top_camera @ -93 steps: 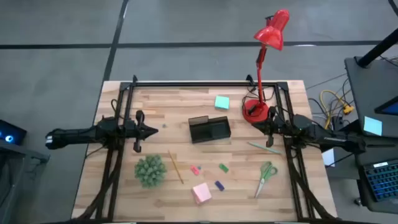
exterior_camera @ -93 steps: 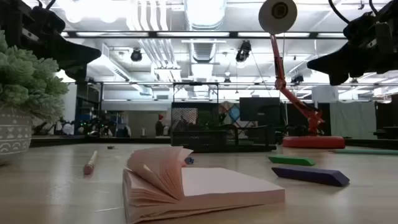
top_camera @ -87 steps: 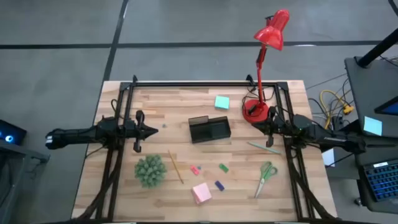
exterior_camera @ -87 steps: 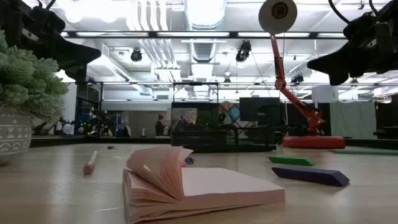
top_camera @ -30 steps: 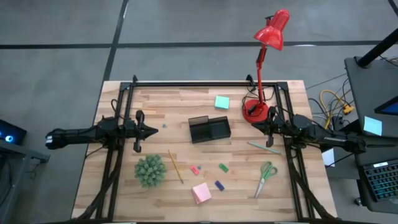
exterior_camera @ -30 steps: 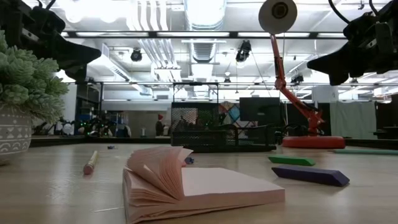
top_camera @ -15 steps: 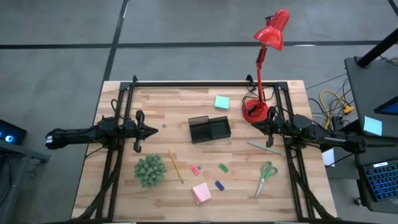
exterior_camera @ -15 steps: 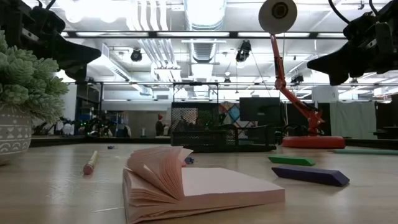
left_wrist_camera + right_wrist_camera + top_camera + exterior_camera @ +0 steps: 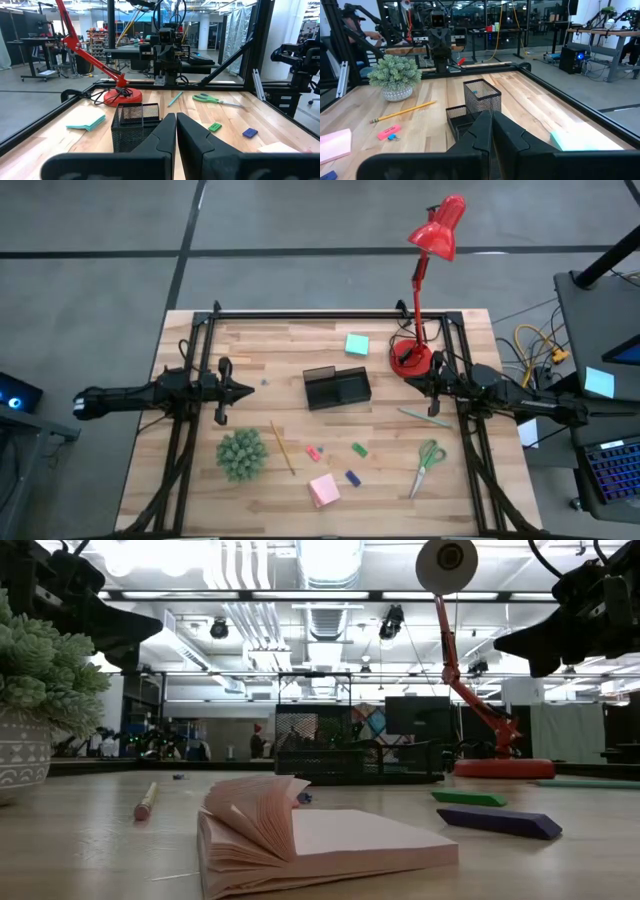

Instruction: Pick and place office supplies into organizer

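Both arms hang level above the surface (image 9: 250, 350), nothing picked yet. The left gripper (image 9: 245, 391) sits at 9 o'clock from the organizer (image 9: 337, 388), fingers clenched together and empty; the right gripper (image 9: 418, 379) at 3 o'clock, by the red lamp (image 9: 411, 358), also pressed closed on nothing. The supplies lie toward 6 o'clock: yellow pencil (image 9: 283, 448), 3 small erasers, pink sticky pad (image 9: 323, 490), scissors (image 9: 428, 463), thin teal pen (image 9: 424, 418) nearest the right gripper, with a teal pad (image 9: 356, 345) at 12. To start well, I'd part the right fingers first, descend square across the pen's middle, and keep clear of the lamp base.
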You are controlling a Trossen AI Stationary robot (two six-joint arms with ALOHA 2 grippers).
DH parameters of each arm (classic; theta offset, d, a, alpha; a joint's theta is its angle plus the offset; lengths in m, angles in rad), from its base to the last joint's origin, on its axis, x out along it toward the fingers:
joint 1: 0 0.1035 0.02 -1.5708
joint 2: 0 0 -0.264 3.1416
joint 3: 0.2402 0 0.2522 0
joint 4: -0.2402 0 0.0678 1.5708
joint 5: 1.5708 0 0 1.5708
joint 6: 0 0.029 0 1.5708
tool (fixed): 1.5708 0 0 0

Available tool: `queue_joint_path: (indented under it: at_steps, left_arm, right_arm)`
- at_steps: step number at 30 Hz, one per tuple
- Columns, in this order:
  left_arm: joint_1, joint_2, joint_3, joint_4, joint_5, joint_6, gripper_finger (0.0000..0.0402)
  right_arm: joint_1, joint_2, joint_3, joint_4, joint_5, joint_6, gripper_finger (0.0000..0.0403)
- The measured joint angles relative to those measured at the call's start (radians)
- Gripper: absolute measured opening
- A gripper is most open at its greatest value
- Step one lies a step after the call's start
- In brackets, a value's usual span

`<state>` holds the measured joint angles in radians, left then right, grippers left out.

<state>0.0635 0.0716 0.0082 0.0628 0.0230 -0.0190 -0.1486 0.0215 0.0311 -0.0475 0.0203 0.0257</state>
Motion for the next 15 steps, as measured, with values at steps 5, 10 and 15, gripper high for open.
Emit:
queue_joint_path:
  at_steps: [5,10,15]
  left_arm:
    - [0.0,0.0,0.0,0.0,0.0,0.0,0.0]
    - [0.0,0.0,0.0,0.0,0.0,0.0,0.0]
    - [0.0,0.0,0.0,0.0,0.0,0.0,0.0]
  right_arm:
    - [0.0,0.0,0.0,0.0,0.0,0.0,0.0008]
    - [0.0,0.0,0.0,0.0,0.0,0.0,0.0008]
    - [0.0,0.0,0.0,0.004,0.007,-0.056,0.0008]
